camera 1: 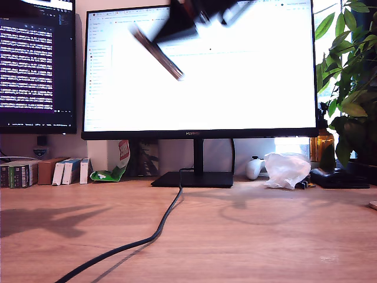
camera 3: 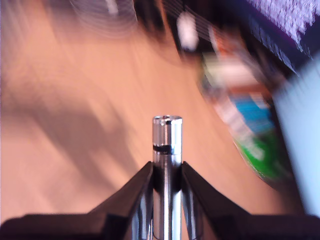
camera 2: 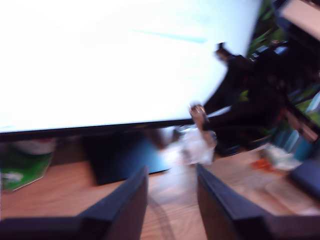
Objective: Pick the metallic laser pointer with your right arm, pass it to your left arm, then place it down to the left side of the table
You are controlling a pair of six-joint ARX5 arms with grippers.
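Silver metal fills the middle of the second wrist view: the metallic laser pointer (camera 3: 167,150) stands clamped between the two black fingers (camera 3: 137,192) of my second gripper (camera 3: 167,172), its open round end poking out past the tips over blurred light-brown wood; the jaws are drawn narrow, pressed against the barrel on both sides. The exterior view shows that grip blurred; there a smeared arm (camera 1: 200,15) crosses the top of the picture in front of the bright monitor (camera 1: 200,106), with a grey streak below it that is the held pointer. Below, the table (camera 1: 265,236) carries a black cable (camera 1: 150,236) running toward the near edge, well apart from anything held. The first wrist view looks along my first gripper (camera 2: 172,187); its dark fingers stand apart with bare wood between them, nothing in them; beyond, small and soft, the pointer (camera 2: 199,114) shows against a dark arm (camera 2: 250,100), raised above the desk.
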